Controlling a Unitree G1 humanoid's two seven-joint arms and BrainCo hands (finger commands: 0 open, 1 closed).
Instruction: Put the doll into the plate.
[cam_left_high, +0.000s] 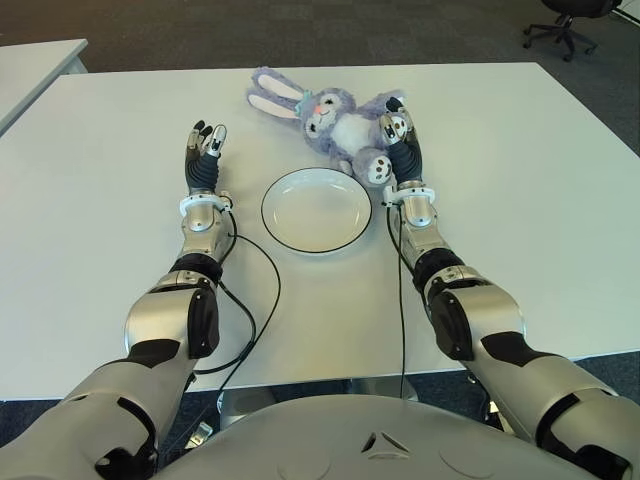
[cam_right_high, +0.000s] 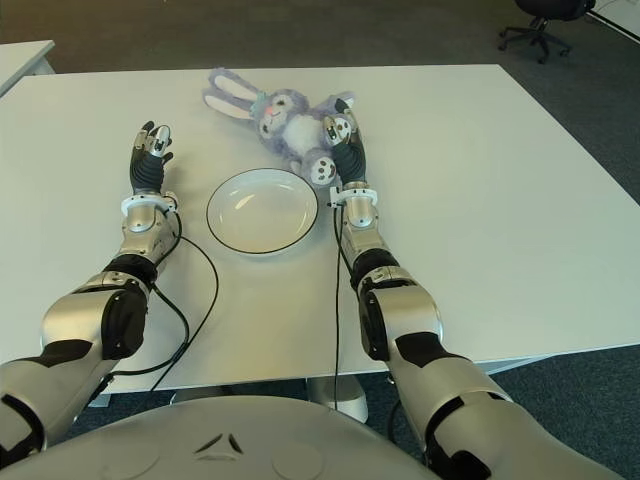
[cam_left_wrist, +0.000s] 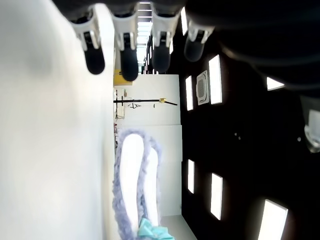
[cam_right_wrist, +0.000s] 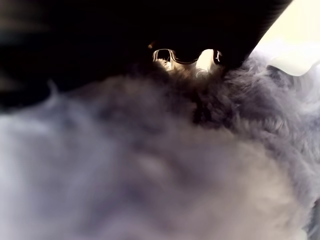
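Setting: office floor with dark carpet is showing behind a broad white rectangular table (cam_left_high: 520, 180); a black wheeled office chair (cam_left_high: 566, 25) is standing at the far right, and a second white table (cam_left_high: 35, 65) is showing at the far left.
Doll: lilac-and-white plush rabbit doll (cam_left_high: 335, 120) is lying on its back on the table, just beyond the plate's far rim; not yet in the plate.
Doll axis: long ears are pointing toward the robot's left, white-soled feet toward the right and nearer the plate, so the body is running slantwise across the table.
Plate: round white shallow plate with a thin dark rim (cam_left_high: 283, 236) is sitting between the two forearms, holding nothing.
Right hand: right hand (cam_left_high: 398, 128) is pressing against the doll's foot end; its wrist view is filling with lilac fur, but whether the fingers are closing on it cannot be told.
Left hand: left hand (cam_left_high: 205, 150) is showing left of the plate, fingers extended and released, grasping nothing.
Key relation: the right hand is lying far nearer the doll; the plate is lying just nearward and leftward of that hand.
Step, judged: securing the doll before carrying it back to the plate.
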